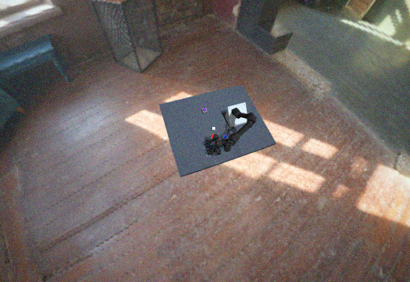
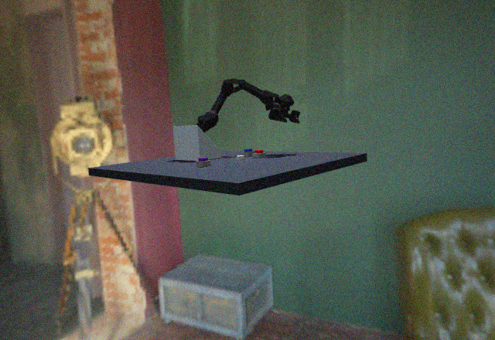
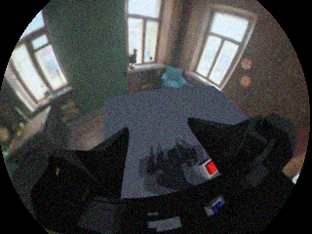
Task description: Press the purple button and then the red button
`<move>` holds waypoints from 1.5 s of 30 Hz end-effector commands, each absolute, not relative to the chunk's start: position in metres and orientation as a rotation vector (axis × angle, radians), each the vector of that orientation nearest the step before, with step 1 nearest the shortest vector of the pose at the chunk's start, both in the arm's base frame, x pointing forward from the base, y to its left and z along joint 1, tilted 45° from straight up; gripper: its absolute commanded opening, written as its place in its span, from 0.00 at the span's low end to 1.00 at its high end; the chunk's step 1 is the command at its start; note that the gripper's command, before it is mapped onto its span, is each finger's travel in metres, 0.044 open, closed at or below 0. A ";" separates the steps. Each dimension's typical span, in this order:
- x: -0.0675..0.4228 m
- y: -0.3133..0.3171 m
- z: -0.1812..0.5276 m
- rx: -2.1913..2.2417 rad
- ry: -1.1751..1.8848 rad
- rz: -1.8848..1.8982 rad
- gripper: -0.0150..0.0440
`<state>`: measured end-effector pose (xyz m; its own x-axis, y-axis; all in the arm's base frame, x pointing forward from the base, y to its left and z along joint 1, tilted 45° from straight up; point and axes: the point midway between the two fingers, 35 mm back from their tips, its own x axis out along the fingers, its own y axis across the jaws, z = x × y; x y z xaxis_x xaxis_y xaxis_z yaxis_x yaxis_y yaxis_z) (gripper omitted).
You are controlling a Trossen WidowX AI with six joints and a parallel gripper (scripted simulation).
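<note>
The purple button sits on the grey board, far from the gripper. The red button and a blue button sit side by side nearer the arm. My gripper is open and empty. It hangs high above the board, just past the red button on the side away from the arm's base. The purple button is out of the wrist view.
A small white piece lies on the board between the purple and red buttons. The arm's base stands on a pale block at the board's edge. The board's edges drop off to the floor all around.
</note>
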<state>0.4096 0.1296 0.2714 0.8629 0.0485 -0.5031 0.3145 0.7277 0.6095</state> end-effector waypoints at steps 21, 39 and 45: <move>0.385 -0.124 0.000 0.298 1.420 -0.032 0.93; 0.249 -0.194 -0.115 0.695 1.408 0.484 0.93; 0.256 -0.161 -0.150 0.696 1.407 0.485 0.75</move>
